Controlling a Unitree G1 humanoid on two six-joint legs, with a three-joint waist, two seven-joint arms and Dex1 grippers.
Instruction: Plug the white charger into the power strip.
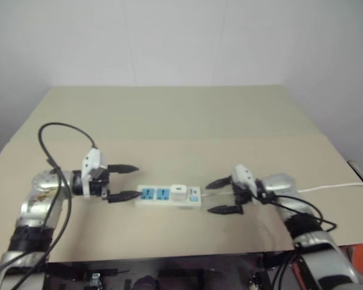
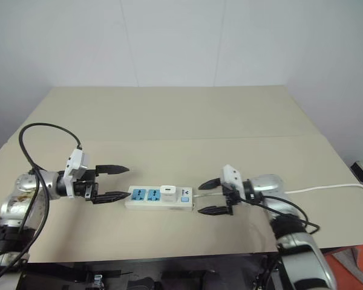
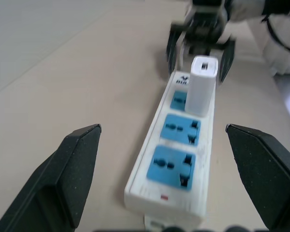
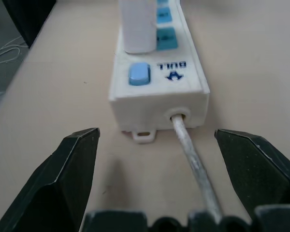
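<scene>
The power strip point(image 1: 169, 197) lies flat near the table's front edge, a long white bar with blue sockets. The white charger point(image 1: 179, 191) stands upright in the socket nearest the strip's right end, beside a blue switch point(image 4: 138, 74). My left gripper point(image 1: 124, 182) is open just off the strip's left end, its fingers point(image 3: 72, 174) spread wider than the strip. My right gripper point(image 1: 221, 195) is open just off the right end, straddling the thin white cord point(image 4: 195, 166) without touching it. Nothing is held.
The beige table point(image 1: 181, 121) stretches far behind the strip. The cord point(image 1: 336, 187) runs right to the table's right edge. A black cable point(image 1: 57, 136) loops above my left arm. The front edge lies close below the strip.
</scene>
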